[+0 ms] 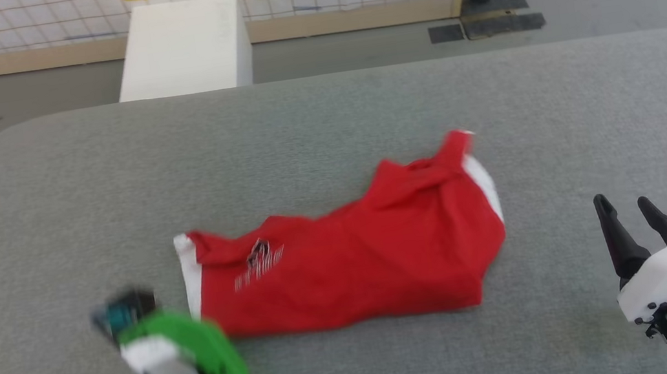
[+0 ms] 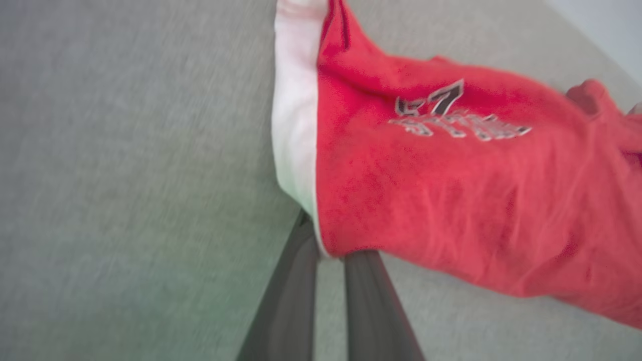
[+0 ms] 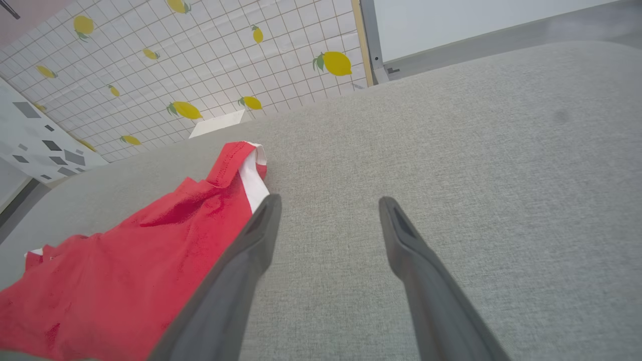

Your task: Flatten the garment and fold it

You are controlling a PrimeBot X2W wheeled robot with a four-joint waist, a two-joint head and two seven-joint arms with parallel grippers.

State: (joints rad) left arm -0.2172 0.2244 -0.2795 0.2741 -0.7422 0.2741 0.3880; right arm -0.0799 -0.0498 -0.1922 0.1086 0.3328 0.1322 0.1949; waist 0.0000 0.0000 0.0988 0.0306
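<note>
1. Across the middle of the grey fabric-covered tabletop (image 1: 323, 116), the garment (image 1: 351, 269) is lying crumpled and lengthwise. Its white-trimmed leg hem (image 1: 191, 279) is pointing toward the robot's left, and its bunched far end is sitting toward the right.
2. At that hem's near corner the left gripper (image 2: 328, 250) is clenching. Its fingers (image 2: 296, 301) are lying nearly together with the corner of cloth pinched at their tips, most likely so that this end can be drawn out flat.
3. The right gripper (image 1: 623, 202) is waiting off the garment's right side, near the cloth but apart from it. Its fingers (image 3: 241, 271) are standing spread with nothing between them. I judge it is being held ready to take the opposite end.
4. Flattening is looking barely begun: creases are running across the red fabric, and no fold is made yet.
5. The left wrist view is giving what the head view is lacking. In the head view the left arm (image 1: 182, 365) is showing as a blur of green and white, and the grip cannot be made out. The wrist view is showing the pinch and the printed lettering (image 2: 451, 118) close up.
6. The right wrist view is adding the turned-up, white-edged tip (image 3: 251, 175) at the garment's right end. It is also showing the lemon-patterned screen (image 3: 175, 60) beyond the tabletop.
</note>
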